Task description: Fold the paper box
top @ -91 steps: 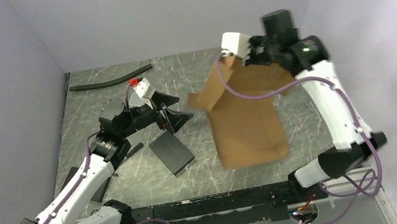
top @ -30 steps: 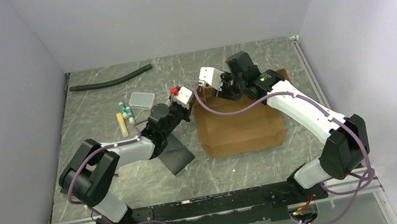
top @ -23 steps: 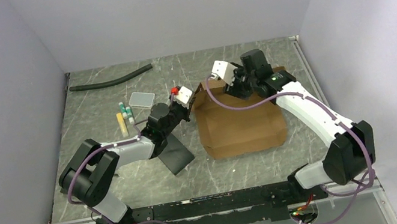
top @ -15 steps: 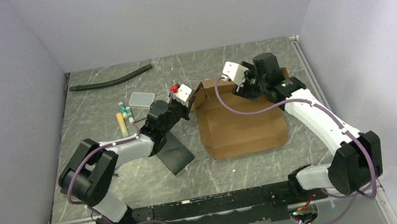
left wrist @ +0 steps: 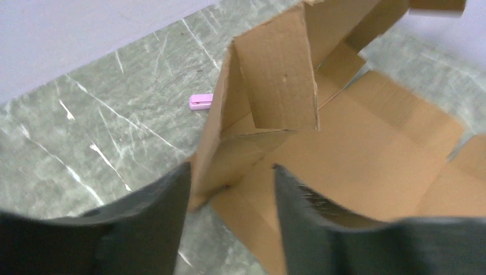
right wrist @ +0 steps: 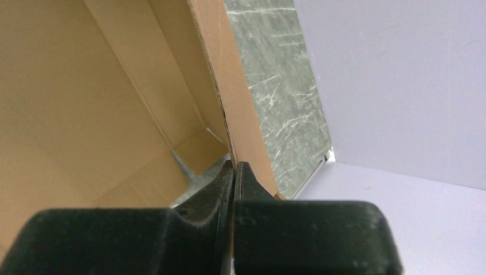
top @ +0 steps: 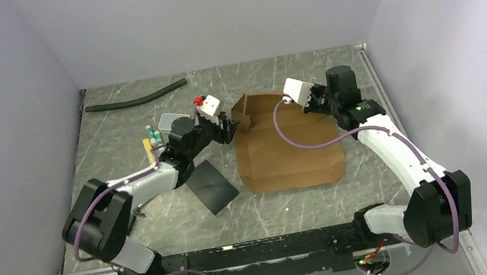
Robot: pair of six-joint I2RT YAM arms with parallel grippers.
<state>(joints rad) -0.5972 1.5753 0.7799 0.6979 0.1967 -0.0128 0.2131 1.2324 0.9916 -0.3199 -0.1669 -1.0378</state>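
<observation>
Found paper box (top: 288, 156) at centre of table (top: 333, 63), partly folded, back wall raised.
Noted black slab (top: 210, 186) nearest, just left of box. Recorded left gripper (left wrist: 229, 177) fingers apart, just short of raised back wall's left corner flap; right gripper (right wrist: 234, 166) fingers pressed together on back wall's edge. Logged black hose (top: 137, 97) farthest.
</observation>
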